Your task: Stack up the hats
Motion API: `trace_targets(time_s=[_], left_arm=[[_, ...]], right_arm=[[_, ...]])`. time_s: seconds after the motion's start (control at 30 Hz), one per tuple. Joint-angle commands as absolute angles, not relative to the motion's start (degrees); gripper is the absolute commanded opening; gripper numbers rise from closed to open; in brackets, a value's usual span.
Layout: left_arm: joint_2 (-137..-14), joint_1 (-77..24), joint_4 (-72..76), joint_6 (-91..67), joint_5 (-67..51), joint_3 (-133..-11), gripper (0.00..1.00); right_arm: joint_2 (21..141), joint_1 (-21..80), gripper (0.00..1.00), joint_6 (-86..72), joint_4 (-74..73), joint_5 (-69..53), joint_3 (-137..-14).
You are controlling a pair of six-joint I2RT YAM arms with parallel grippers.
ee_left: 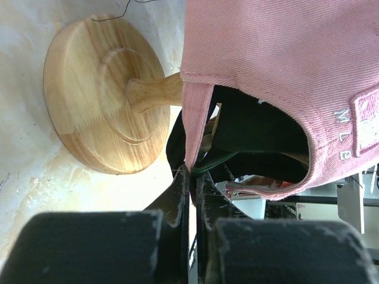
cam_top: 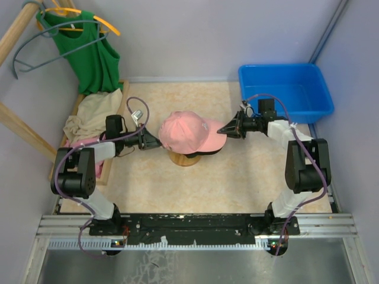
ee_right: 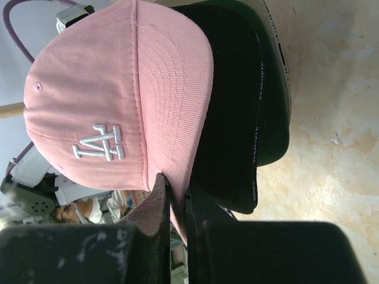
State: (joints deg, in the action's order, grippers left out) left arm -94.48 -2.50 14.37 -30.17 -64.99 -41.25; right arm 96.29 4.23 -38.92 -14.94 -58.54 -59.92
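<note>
The pink hat (cam_top: 185, 131) with a white logo sits on top of a stack of hats on a wooden stand (cam_top: 183, 158). My left gripper (cam_top: 159, 141) is shut on the pink hat's (ee_left: 284, 77) back edge, fingertips (ee_left: 179, 192) pinching the fabric. My right gripper (cam_top: 222, 129) is shut on the brim of the pink hat (ee_right: 89, 89). Under it show a black hat's brim (ee_right: 234, 106) and a dark green brim (ee_right: 273, 94). Dark hats (ee_left: 254, 133) fill the inside of the pink one. The stand's round base (ee_left: 95, 94) lies below.
A blue bin (cam_top: 284, 89) stands at the back right. A green sleeveless top (cam_top: 89, 56) hangs on a hanger at the back left, above cream and pink cloths (cam_top: 89, 118) in a wooden tray. Walls close in on both sides.
</note>
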Motion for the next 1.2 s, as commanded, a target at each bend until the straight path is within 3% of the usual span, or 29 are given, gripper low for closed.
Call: trace_targets(time_s=[0.0,0.07,0.4,0.67,1.17], left_arm=[[-95.37,-0.68,2.43,-26.94,-56.11,-35.68,0.00],[-93.26,-0.68,2.21,-27.73,-55.82,-36.35,0.01],[-86.85,-0.69,7.18,-35.82,-57.53,-37.68,0.15],[-83.74,-0.70,11.92,-41.31,-58.28,-37.60,0.32],[-80.58,-0.64,19.59,-49.30,-60.08,-38.43,0.41]], right_arm=[[97.14,3.19,0.06,-32.20,-21.32,-29.26,-59.06],[95.40,3.41,0.15,-32.84,-21.25,-29.71,-59.63],[89.96,3.60,0.41,-33.94,-24.06,-30.28,-65.01],[89.51,3.69,0.41,-34.61,-23.75,-31.19,-65.90],[89.47,3.69,0.41,-34.27,-24.58,-31.55,-66.07]])
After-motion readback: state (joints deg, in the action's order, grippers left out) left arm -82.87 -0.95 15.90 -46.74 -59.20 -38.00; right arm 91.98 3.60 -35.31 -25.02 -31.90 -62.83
